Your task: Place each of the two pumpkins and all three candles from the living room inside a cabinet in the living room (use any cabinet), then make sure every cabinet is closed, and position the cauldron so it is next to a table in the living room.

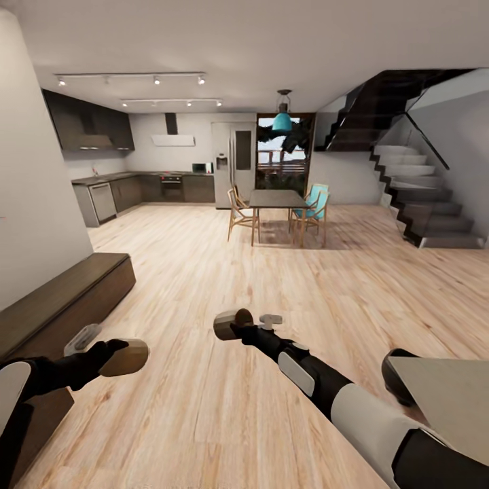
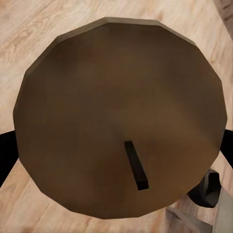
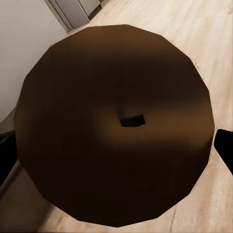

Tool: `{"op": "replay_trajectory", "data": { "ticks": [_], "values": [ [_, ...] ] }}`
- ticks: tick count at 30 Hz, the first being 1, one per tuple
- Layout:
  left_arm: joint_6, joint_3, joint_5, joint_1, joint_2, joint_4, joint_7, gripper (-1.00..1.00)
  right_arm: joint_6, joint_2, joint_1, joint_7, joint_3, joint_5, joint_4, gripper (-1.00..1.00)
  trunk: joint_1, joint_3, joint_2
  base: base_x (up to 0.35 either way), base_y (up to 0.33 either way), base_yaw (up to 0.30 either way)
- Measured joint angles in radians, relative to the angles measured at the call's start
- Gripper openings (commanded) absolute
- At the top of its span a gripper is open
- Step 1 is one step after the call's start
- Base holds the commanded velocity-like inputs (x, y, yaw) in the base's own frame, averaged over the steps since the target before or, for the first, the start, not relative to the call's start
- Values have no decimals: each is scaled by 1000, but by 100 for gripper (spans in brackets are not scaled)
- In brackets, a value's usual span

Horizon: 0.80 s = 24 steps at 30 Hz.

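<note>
Here we are holding a candle (image 1: 127,358) clamped in our left gripper (image 1: 109,354) beside the open cabinet (image 1: 64,299) at near left, another candle (image 1: 232,323) in our right gripper (image 1: 239,328); the cauldron (image 1: 399,375) is touching the table (image 1: 451,397) at near right.

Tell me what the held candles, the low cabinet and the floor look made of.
Candles: matte tan wax, judging by the dark wick; faceted render leaves it open. Cabinet: dark brown wood, dull finish. Floor: pale planks with visible grain, slight sheen.
</note>
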State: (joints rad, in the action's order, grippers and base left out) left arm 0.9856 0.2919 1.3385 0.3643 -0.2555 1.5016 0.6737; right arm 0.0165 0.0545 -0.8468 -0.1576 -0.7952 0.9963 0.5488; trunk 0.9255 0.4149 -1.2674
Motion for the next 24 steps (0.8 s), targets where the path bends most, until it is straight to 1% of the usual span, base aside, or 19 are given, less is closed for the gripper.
{"op": "replay_trajectory", "data": {
  "ticks": [5,8,10,15,24],
  "values": [
    [0,0,-3,0,-2,0,1,-100,-1,0,0,0,0,-1,0,-100,0,5,0,1,0,207],
    [2,0,-5,-2,-33,-1,1,-100,-1,1,0,1,-4,-1,1,-100,0,8,0,88,0,205],
    [2,-1,-1,-8,-45,-1,0,-100,-2,1,0,11,-15,0,1,-100,0,10,0,207,0,203],
    [1,-2,3,-12,-49,-1,0,-100,-3,1,0,18,-21,0,1,-100,-1,15,0,295,-30,203],
    [1,-3,5,-12,-47,-1,0,-100,-4,1,0,19,-21,0,1,-100,-1,24,0,324,-20,199]
  ]
}}
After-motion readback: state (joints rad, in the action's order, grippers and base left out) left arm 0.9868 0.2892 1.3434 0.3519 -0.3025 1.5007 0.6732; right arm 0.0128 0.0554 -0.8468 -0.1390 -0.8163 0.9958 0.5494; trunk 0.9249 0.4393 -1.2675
